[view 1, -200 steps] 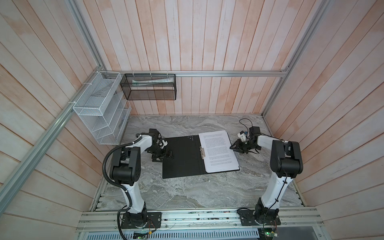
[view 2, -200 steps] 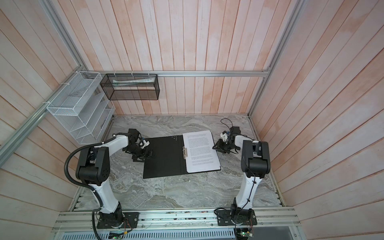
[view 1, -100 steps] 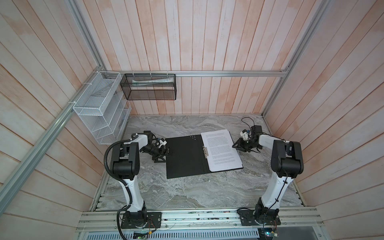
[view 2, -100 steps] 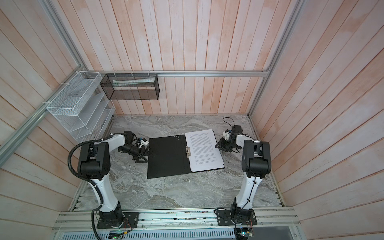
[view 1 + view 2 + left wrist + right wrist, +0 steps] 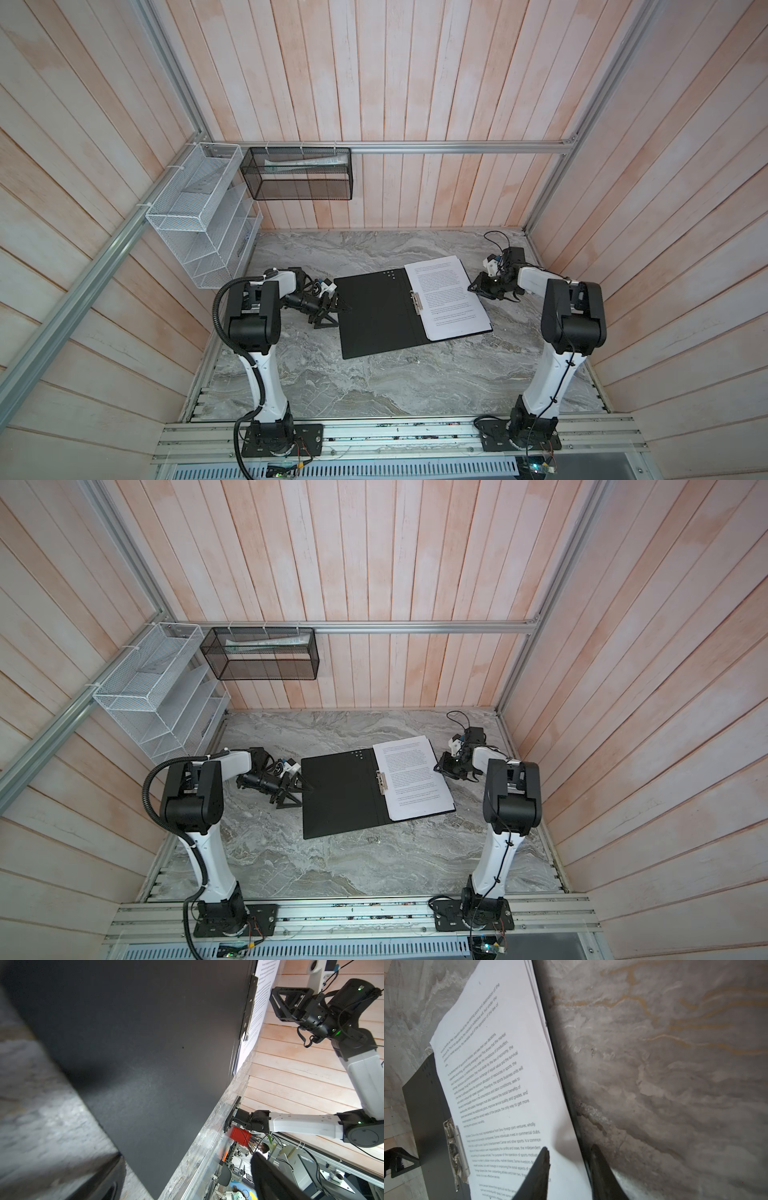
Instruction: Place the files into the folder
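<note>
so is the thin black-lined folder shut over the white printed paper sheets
No, in both top views the folder lies open flat, the sheets uncovered on one half.

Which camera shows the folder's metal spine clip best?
The right wrist view: the spine clip is close, its shiny metal plain. Both top views show it tiny; the left wrist view sees it edge-on, dark.

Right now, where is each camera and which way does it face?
Top views: high overhead, looking down on the table; left arm, right arm whole.
Left wrist: low beside the folder, facing across it to the right hand; own fingers blurred.
Right wrist: above the files; own fingers straddle their edge.
Shared: both wrist views show the clip.
</note>
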Robot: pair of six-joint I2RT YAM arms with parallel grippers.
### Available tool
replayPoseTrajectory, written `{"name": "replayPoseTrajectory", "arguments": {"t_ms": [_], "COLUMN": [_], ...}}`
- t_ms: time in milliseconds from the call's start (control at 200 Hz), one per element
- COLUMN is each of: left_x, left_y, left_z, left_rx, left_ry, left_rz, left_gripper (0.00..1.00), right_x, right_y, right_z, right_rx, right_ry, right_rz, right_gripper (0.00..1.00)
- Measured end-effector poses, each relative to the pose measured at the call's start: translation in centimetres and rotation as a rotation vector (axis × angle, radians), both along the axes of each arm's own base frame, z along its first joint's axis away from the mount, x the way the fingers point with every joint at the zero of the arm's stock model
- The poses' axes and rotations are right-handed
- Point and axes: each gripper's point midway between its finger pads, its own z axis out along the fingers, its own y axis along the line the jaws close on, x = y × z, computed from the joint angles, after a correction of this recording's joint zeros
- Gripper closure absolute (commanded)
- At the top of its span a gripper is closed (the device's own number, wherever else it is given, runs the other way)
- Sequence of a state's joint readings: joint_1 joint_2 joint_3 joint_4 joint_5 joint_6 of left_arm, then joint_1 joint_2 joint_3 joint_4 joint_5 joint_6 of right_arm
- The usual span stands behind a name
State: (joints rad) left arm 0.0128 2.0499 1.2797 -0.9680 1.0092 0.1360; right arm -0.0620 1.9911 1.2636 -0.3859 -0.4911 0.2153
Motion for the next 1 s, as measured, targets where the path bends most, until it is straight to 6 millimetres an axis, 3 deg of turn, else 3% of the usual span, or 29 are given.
{"name": "replayPoseTrajectory", "arguments": {"t_ms": [740, 1001], "left_x": [3.4, 3.9], "left_y": [1.3, 1.7], "left_z": [0.0, 0.0], "left_rx": [0.015, 0.034], "left_ry": [-0.078, -0.093], "left_rz": [0.09, 0.098], "left_gripper": [0.05, 0.06], "right_x": [-0.7, -1.0], "right_y": [0.9, 1.7], "right_z": [0.6, 3.9], "right_rx": [0.052, 0.099], "right_ry": [0.014, -0.027], "right_rz": [0.026, 0.038], "right_gripper": [0.68, 0.69]}}
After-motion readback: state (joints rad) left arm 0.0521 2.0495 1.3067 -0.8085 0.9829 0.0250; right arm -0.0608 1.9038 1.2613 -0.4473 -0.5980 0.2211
